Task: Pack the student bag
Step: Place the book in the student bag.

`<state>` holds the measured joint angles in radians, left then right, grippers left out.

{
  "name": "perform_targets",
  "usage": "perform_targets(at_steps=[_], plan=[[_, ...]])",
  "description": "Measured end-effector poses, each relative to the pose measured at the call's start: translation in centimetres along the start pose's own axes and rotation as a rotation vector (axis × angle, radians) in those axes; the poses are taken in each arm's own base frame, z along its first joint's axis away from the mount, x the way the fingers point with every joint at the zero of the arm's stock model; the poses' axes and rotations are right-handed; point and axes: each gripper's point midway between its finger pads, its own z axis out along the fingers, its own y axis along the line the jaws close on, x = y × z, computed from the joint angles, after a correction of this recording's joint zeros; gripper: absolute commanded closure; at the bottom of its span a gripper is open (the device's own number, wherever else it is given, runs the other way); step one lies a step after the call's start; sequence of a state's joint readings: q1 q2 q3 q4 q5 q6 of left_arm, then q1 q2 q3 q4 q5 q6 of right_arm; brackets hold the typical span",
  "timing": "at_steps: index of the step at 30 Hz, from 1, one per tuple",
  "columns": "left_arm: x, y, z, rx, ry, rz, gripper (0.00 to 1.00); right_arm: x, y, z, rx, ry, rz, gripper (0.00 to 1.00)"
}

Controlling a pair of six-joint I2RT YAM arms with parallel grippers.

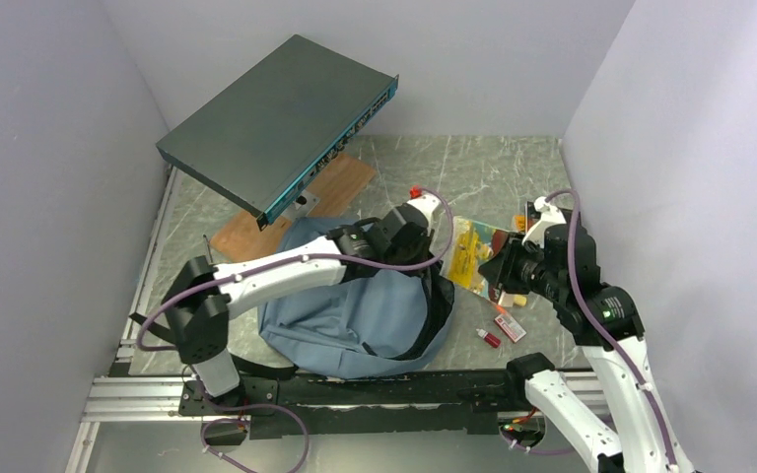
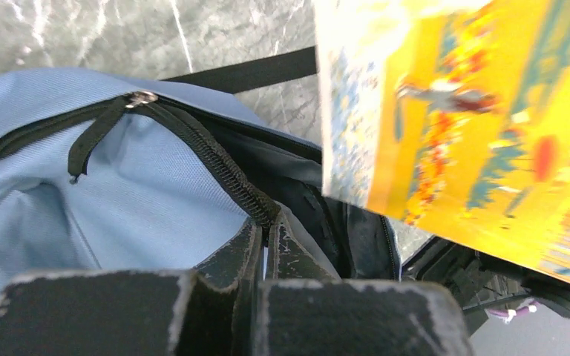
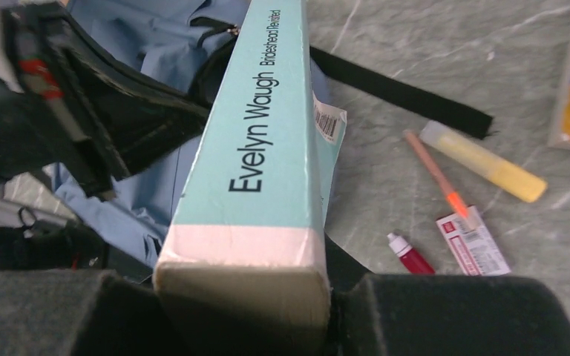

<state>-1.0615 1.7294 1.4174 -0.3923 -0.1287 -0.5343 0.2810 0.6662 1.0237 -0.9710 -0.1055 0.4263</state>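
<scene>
The left arm (image 1: 276,274) and the right arm (image 1: 639,392) have smooth white link shells and black rounded joint housings. A purple cable (image 1: 576,236) runs along each. The jaws are matt black, their edges scuffed pale grey.

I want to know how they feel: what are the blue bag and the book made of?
The student bag looks like soft woven cloth, matte; it sags and creases. The book looks like paper in a smooth printed card cover, probably slightly glossy.

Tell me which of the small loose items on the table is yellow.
The fat marker, pale cap, yellow body. The pencil is orange, the little bottle red, the packet red-and-white.
</scene>
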Motion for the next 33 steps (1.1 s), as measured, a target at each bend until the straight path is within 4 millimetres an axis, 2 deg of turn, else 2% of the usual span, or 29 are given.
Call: perform_targets(at_steps=[4,10,17,24,30,33], plan=[[-1.7,0.5,-2.6,0.033,-0.032,0.032,1.0,0.6,1.5,0.4,-0.077,0.051,0.025,1.0],[-1.5,1.1,-3.0,0.078,0.01,0.057,1.0,2.0,3.7,0.6,-0.208,0.125,0.073,1.0],[-1.0,1.9,-3.7,0.1,0.057,0.072,1.0,5.9,4.5,1.4,-0.289,0.275,0.164,1.0],[-1.1,1.9,-4.5,0.12,0.076,0.087,1.0,7.4,6.0,0.1,-0.379,0.35,0.24,1.0],[-1.7,1.9,-5.1,0.123,0.065,0.098,1.0,8.1,6.2,-1.3,-0.389,0.407,0.232,1.0],[-2.0,1.8,-5.5,0.131,0.063,0.096,1.0,8.6,6.2,-1.3,-0.401,0.421,0.235,1.0]])
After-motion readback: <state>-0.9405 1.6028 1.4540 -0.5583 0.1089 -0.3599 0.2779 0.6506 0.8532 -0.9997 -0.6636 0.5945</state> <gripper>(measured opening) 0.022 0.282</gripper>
